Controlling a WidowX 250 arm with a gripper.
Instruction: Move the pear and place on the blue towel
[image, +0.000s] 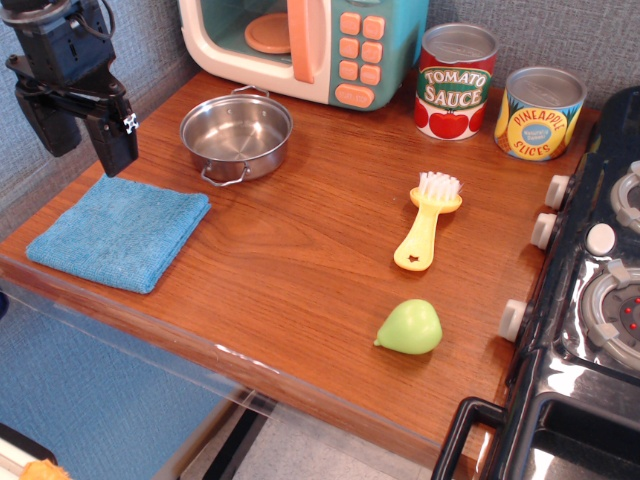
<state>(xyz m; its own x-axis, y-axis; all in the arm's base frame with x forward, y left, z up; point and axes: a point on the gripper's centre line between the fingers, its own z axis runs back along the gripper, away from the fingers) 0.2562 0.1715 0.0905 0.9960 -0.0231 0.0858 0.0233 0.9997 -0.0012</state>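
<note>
On the wooden counter (300, 260), the pear (410, 328) lies near the front edge, far right of the gripper (85, 135). The blue towel (120, 232) sits just below the gripper, whose jaws stand narrowly apart, holding nothing. Grey textured wall (560, 35) behind.

A wood-grain desk (300, 260) fills the middle, glossy under soft overhead light, with a grey textured wall (590, 35) running behind it. On the right sits a black toy stove (590, 300) with white knobs, and below the desk's front edge there's blue flooring (90, 390).
</note>
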